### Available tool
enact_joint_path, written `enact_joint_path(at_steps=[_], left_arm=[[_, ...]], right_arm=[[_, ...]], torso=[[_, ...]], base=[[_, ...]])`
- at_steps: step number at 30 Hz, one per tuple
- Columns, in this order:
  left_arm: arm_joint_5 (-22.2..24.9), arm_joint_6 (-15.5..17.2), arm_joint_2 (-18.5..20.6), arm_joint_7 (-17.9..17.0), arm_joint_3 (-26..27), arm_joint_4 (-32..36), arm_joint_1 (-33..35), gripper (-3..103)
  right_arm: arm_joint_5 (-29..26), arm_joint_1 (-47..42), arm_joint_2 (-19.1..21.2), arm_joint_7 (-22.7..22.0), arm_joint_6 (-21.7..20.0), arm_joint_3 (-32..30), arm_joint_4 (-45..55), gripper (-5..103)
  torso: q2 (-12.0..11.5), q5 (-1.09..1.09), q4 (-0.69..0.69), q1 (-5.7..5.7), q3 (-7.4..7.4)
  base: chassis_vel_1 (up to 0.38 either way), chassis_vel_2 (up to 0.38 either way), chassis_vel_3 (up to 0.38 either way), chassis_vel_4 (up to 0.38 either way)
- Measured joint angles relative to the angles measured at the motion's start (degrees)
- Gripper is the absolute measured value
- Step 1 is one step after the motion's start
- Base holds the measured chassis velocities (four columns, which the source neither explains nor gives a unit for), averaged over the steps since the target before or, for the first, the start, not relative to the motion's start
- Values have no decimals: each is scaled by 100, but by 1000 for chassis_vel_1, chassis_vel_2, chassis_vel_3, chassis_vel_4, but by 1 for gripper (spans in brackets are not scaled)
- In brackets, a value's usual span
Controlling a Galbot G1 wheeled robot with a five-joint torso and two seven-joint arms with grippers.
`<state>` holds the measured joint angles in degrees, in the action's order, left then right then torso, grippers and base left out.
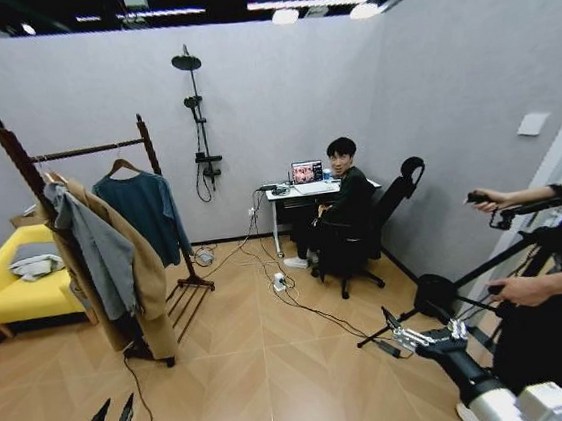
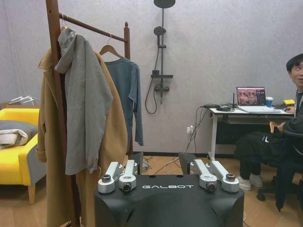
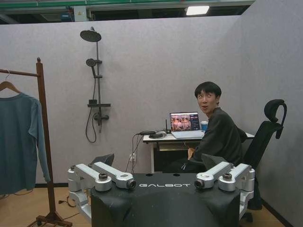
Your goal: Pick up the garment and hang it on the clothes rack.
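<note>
The garment [image 1: 144, 217] hangs on its hanger from the bar of the clothes rack [image 1: 17, 163], across the floor and well apart from both grippers. Left gripper [image 1: 110, 419] sits low at the near left, fingers spread apart, holding nothing. Right gripper [image 1: 393, 325] is low at the near right, fingers likewise parted and empty. Count on the rack: three garments, namely one teal top, one tan coat [image 1: 143, 275], one grey hoodie [image 1: 97, 252]. One rack, two posts.
</note>
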<state>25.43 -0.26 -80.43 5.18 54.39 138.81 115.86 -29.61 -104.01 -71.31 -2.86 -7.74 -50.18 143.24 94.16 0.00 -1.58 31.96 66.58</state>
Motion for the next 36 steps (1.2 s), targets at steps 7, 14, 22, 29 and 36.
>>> enact_joint_path(at_steps=[7, 14, 22, 29, 36], left_arm=[[0, 0, 0, 0, 0, 0, 0, 46], [0, 0, 0, 0, 0, 0, 0, 46], [0, 0, 0, 0, 0, 0, 0, 46], [0, 0, 0, 0, 0, 0, 0, 46], [0, 0, 0, 0, 0, 0, 0, 46]], right_arm=[[0, 0, 0, 0, 0, 0, 0, 100], [0, 0, 0, 0, 0, 0, 0, 100], [0, 0, 0, 0, 0, 0, 0, 100], [0, 0, 0, 0, 0, 0, 0, 100], [0, 0, 0, 0, 0, 0, 0, 100]], torso=[[-1, 0, 0, 2, 1], [-1, 0, 0, 2, 1], [-1, 0, 0, 1, 0], [-1, 0, 0, 2, 1], [-1, 0, 0, 2, 1]], base=[[0, 0, 0, 0], [0, 0, 0, 0], [0, 0, 0, 0], [0, 0, 0, 0], [0, 0, 0, 0]])
